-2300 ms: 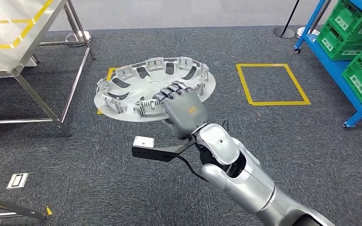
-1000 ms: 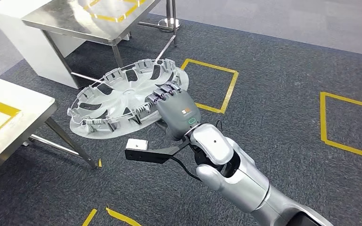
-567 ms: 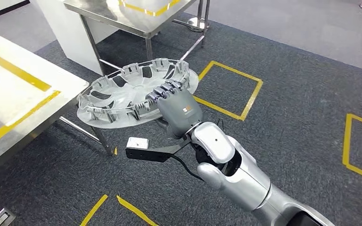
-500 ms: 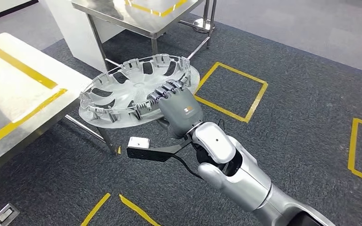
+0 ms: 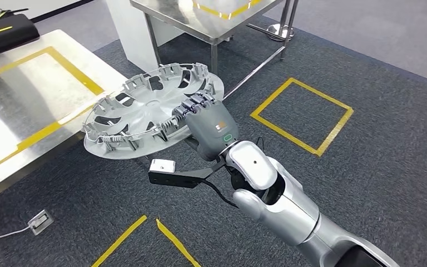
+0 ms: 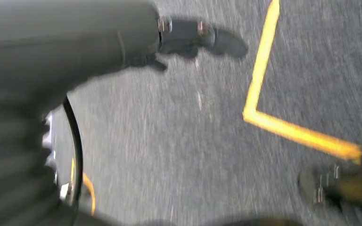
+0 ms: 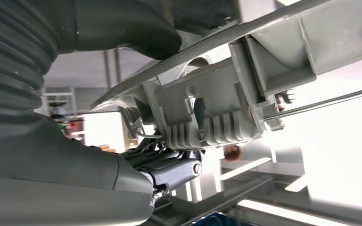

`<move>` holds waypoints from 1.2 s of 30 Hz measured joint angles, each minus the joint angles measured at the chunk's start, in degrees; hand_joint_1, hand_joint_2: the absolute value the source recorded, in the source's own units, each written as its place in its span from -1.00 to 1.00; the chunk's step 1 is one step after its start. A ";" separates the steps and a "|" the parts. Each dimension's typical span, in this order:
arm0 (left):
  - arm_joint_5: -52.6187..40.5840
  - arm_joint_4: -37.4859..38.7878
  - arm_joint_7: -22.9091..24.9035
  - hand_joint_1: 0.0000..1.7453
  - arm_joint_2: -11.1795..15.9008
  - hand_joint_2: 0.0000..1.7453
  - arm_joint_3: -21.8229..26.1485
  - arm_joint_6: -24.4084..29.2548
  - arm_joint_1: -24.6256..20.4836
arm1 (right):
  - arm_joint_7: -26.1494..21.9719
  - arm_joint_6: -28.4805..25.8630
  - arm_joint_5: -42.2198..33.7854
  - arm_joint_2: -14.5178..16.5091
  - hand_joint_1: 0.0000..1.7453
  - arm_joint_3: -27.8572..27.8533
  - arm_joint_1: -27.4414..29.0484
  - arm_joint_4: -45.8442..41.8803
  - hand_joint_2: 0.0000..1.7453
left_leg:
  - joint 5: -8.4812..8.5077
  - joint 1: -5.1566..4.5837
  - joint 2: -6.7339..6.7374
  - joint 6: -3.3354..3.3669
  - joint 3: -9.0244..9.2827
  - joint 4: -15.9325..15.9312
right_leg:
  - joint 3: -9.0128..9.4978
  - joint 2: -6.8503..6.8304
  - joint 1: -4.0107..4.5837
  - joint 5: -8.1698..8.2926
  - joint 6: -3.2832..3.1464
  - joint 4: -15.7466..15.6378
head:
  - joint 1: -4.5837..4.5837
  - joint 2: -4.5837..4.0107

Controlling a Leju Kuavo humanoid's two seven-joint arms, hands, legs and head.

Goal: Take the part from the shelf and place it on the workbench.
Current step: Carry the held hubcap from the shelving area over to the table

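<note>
With the right hand (image 5: 210, 129) clamping the hubcap's (image 5: 144, 114) rim — left hand's fingers can't be told — carry it level over the steel workbench (image 5: 33, 94), then lower flat inside the yellow tape outline (image 5: 78, 75).

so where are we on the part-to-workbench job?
Pickup looks done: the right robot hand grips the grey wheel cover by its rim, carried in the air. In hand: bringing it to the steel workbench, whose corner lies beside the cover. Left: setting it down on the workbench top and letting go.

Black case (image 5: 6, 33) on tabletop corner; yellow tape square (image 5: 302, 115) on grey carpet (image 5: 389, 144)
</note>
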 joint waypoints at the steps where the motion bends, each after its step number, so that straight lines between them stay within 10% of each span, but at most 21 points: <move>1: -0.02 0.00 0.09 -1.00 0.01 1.00 -0.01 0.00 -0.02 | 0.01 0.05 -0.01 0.00 1.00 0.00 -0.03 0.01 1.00 | -0.11 0.01 0.28 -0.10 -0.47 1.36 | -0.02 -0.83 0.04 -0.07 -0.03 0.06 | -0.01 0.00; 7: -0.12 -0.08 0.80 -1.00 0.16 1.00 -0.03 0.01 -0.30 | 0.31 0.49 -0.50 0.07 1.00 0.10 -1.52 0.26 1.00 | 5.35 -0.41 4.99 1.20 7.19 -12.66 | -0.10 -4.52 0.69 -0.99 1.02 1.06 | 0.08 0.00; 9: -0.12 -0.09 0.88 -1.00 0.16 1.00 -0.03 0.02 -0.33 | 0.36 0.50 -0.59 0.19 1.00 0.15 -1.93 0.28 1.00 | 5.57 -0.47 3.82 2.11 6.99 -12.62 | -0.01 -5.61 0.83 -1.11 1.53 1.04 | 0.15 0.00; 12: -0.12 -0.09 0.96 -1.00 0.18 1.00 -0.03 0.02 -0.39 | 0.33 0.50 -0.75 0.33 1.00 0.17 -2.27 0.36 1.00 | 6.09 -0.06 1.83 3.13 6.88 -12.98 | -1.21 -2.67 0.27 -3.54 2.61 4.36 | 0.28 0.00; 16: -0.12 -0.09 1.06 -1.00 0.08 1.00 -0.03 0.03 -0.48 | 0.45 0.50 -0.83 0.22 1.00 0.18 -2.28 0.85 1.00 | 6.40 0.11 -1.08 3.51 6.36 -12.93 | -7.08 1.22 -0.19 -8.61 3.22 16.65 | 0.50 0.00; 21: -0.13 -0.09 1.48 -1.00 0.01 1.00 -0.04 0.05 -0.47 | 0.47 0.47 -0.96 0.22 1.00 0.22 -2.31 1.09 1.00 | 6.94 0.21 -4.86 2.52 5.89 -12.62 | -0.93 4.78 -0.56 -1.71 2.69 3.36 | 0.50 0.00; 24: -0.13 -0.08 1.77 -1.00 -0.01 1.00 -0.04 0.09 -0.41 | 0.50 0.34 -1.09 0.23 1.00 0.23 -2.39 1.10 1.00 | 7.71 0.45 -6.61 1.16 5.30 -13.13 | -0.22 5.04 -0.32 -1.25 2.08 1.33 | 0.47 0.00; 29: 0.13 -0.07 2.08 -1.00 0.07 1.00 -0.01 0.38 -0.38 | 0.44 0.10 -1.63 0.32 1.00 0.51 -2.52 1.34 1.00 | 3.01 0.22 -0.43 0.18 1.19 -4.97 | 0.20 1.36 -0.39 -0.42 0.35 0.37 | -0.03 0.00; 32: 0.46 -0.07 2.15 -1.00 0.08 1.00 0.00 0.61 -0.34 | 0.31 -0.13 -1.93 0.31 1.00 0.69 -2.49 1.73 1.00 | 0.71 0.31 0.50 -0.11 -1.50 2.06 | 0.17 -1.06 -0.24 -0.57 0.17 0.49 | -0.02 0.00; 36: 0.71 -0.09 2.23 -1.00 0.23 1.00 0.02 0.78 -0.40 | -0.01 -0.30 -2.04 0.29 1.00 0.92 -2.45 2.04 1.00 | 5.64 -0.06 3.80 0.47 5.49 -9.95 | 0.15 -3.57 0.08 -1.13 0.89 1.00 | -0.01 0.00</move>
